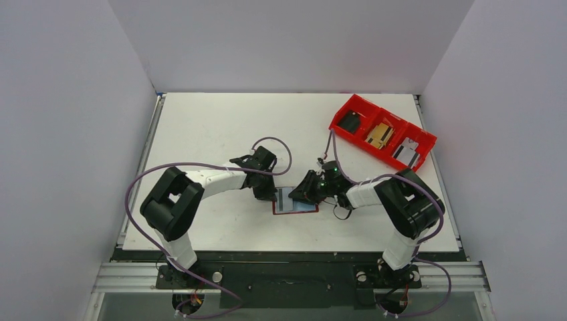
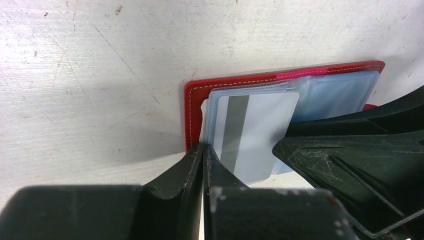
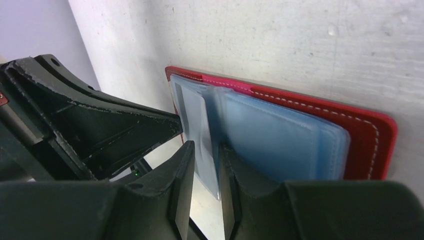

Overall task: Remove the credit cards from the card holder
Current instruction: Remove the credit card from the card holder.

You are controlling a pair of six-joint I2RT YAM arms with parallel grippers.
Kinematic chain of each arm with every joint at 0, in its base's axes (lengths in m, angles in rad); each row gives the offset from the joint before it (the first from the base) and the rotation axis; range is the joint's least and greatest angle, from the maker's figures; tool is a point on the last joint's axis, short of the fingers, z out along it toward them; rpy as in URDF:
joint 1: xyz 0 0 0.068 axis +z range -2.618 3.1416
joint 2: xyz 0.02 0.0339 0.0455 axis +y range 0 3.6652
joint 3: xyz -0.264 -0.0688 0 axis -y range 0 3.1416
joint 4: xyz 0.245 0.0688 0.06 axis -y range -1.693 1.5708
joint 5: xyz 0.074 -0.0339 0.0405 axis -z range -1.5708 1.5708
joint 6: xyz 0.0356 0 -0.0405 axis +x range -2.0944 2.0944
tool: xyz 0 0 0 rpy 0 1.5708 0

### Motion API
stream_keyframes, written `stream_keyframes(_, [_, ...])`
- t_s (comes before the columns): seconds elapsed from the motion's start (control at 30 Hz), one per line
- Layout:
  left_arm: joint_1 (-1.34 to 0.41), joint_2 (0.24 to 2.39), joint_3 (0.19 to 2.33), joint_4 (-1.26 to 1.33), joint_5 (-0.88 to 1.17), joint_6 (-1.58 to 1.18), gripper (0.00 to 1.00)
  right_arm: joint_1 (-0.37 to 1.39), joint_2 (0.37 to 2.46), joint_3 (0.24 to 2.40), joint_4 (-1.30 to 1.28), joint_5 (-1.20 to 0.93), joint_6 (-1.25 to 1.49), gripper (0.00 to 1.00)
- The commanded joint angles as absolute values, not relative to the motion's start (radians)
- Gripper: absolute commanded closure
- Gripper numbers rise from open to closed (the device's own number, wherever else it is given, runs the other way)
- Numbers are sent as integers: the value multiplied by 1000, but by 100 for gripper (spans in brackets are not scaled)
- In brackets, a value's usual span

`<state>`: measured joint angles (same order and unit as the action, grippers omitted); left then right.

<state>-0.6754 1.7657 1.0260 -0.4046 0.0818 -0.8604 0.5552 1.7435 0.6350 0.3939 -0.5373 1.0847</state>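
Observation:
The card holder (image 1: 295, 209) lies open on the table between the two grippers; its dark red cover shows in the left wrist view (image 2: 192, 107) and the right wrist view (image 3: 372, 140). A pale card with a grey band (image 2: 257, 132) sticks partway out of the clear blue sleeves. My left gripper (image 2: 204, 148) is shut, its tips at the holder's left edge; I cannot tell whether they pinch anything. My right gripper (image 3: 206, 150) is narrowly open around one upright clear sleeve (image 3: 200, 120) holding a pale card. Both grippers (image 1: 267, 189) (image 1: 305, 190) are at the holder, with a gap between them.
A bright red three-compartment bin (image 1: 372, 149) stands at the back right with small items in it. The right gripper's body (image 2: 350, 165) fills the right of the left wrist view. White walls surround the table.

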Motion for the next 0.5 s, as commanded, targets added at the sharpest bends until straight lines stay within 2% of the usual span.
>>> stream_keyframes(0.0, [-694, 1838, 996, -398, 46, -885, 100, 536, 1717, 582, 606, -581, 1155, 78])
stream_keyframes(0.47, [-692, 1833, 981, -384, 47, -898, 100, 525, 1721, 540, 703, -584, 1200, 79])
